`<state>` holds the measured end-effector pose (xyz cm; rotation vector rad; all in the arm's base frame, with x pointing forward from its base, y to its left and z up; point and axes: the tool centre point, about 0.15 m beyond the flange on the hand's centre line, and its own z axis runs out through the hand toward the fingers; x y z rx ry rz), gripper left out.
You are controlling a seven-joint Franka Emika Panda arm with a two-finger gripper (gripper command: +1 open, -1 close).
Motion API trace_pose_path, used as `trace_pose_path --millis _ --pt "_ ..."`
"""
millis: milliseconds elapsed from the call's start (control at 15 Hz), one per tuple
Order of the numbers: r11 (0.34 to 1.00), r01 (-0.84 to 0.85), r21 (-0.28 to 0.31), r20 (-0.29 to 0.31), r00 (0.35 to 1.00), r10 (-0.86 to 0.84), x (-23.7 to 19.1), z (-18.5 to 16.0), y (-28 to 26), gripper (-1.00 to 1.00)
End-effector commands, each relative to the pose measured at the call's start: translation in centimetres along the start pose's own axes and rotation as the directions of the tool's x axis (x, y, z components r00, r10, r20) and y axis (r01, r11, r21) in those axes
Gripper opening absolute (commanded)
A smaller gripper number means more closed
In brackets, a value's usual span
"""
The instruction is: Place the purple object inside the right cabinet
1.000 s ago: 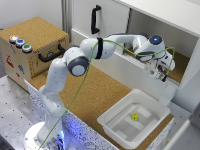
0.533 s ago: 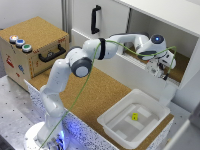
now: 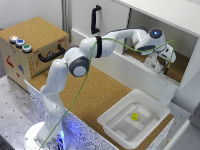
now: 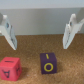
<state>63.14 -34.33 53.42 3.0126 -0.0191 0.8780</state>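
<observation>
The jaws hang released over the purple cube (image 4: 48, 61) lying in the cabinet (image 3: 176, 70); pulling out carelessly could knock it or the red cube (image 4: 9, 68).

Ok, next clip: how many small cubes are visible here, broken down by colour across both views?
Purple cube marked with yellow characters, on the cork-brown floor between the open end effector fingers: 1
Red-pink cube with dark lettering, beside the purple one: 1
Small yellow cube in the shallow white plastic tub: 1
Total: 3
</observation>
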Motion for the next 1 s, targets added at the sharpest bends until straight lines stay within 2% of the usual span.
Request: trace_pose_path --millis 0,267,467,533,800,867,933 --pt "0.991 -0.039 -0.131 -0.01 0.999 0.038 -7.2 -4.4 -6.1 1.0" --pt "0.988 -0.061 -0.143 0.057 0.996 0.07 -12.3 -6.5 -9.5 1.0" --pt "0.992 -0.048 -0.114 0.094 0.994 0.059 -16.2 -7.3 -11.5 1.0" --pt "0.996 -0.052 -0.075 0.088 0.994 0.059 -17.4 -7.4 -11.9 1.0" --pt "1.0 0.025 -0.011 0.079 0.997 -0.024 -21.4 -6.4 -15.0 1.0" --pt "0.998 0.052 0.02 0.084 0.995 -0.054 -22.4 -5.9 -16.4 1.0" --pt "0.994 0.08 0.077 0.088 0.992 -0.087 -23.5 -5.5 -18.0 1.0"
